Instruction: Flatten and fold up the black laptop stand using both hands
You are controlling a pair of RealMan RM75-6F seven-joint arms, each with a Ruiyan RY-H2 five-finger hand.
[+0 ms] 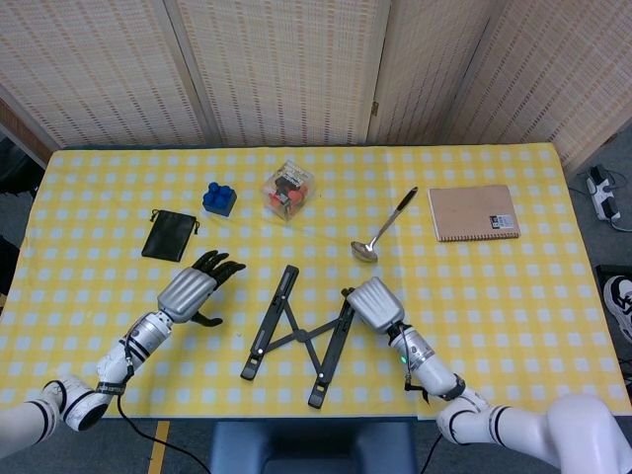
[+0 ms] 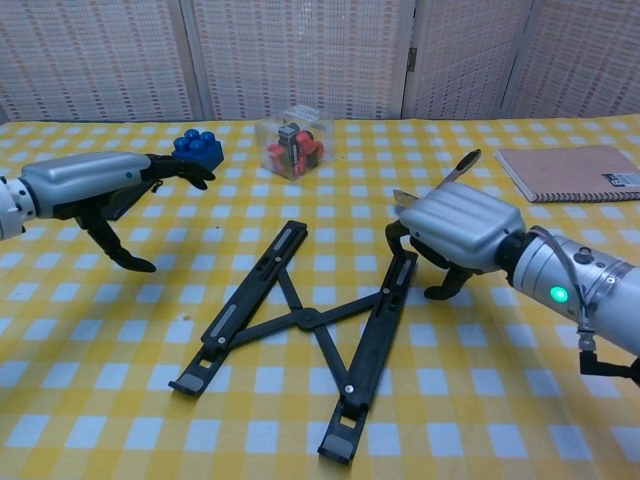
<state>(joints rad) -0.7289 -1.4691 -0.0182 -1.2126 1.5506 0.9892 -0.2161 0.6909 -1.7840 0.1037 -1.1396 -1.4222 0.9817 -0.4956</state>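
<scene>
**Stiff hinged frame, flat on the cloth, waiting for a push from two sides**

Black laptop stand (image 2: 305, 335) lying opened out on the yellow checked table (image 2: 120, 400), near the front edge and about midway between the two arms: two long rails spread apart, joined by thin crossed struts meeting at a central pivot. Already low and flat against the cloth, but not yet folded together.

Probably rigid and light, made of hard plastic or metal, so no bending to be expected except at the hinges. Smooth rails on a smooth cloth, therefore likely to slide away if pushed from one side only. Thin struts probably the weak part; better not to press there.

Best places to take hold, by judgement: the outer edges of the two rails, around their middle or upper part, one hand on each, squeezing inward together so that the cross link closes like scissors.

Right hand (image 2: 455, 228) with curled fingers low at the upper end of the right rail, touching it or nearly so; real grip impossible to confirm. Left hand (image 2: 95, 190) hovering well to the left of the left rail, fingers spread, holding nothing.

Danger of pinching at the closing struts, and of the stand rotating on the cloth.
</scene>
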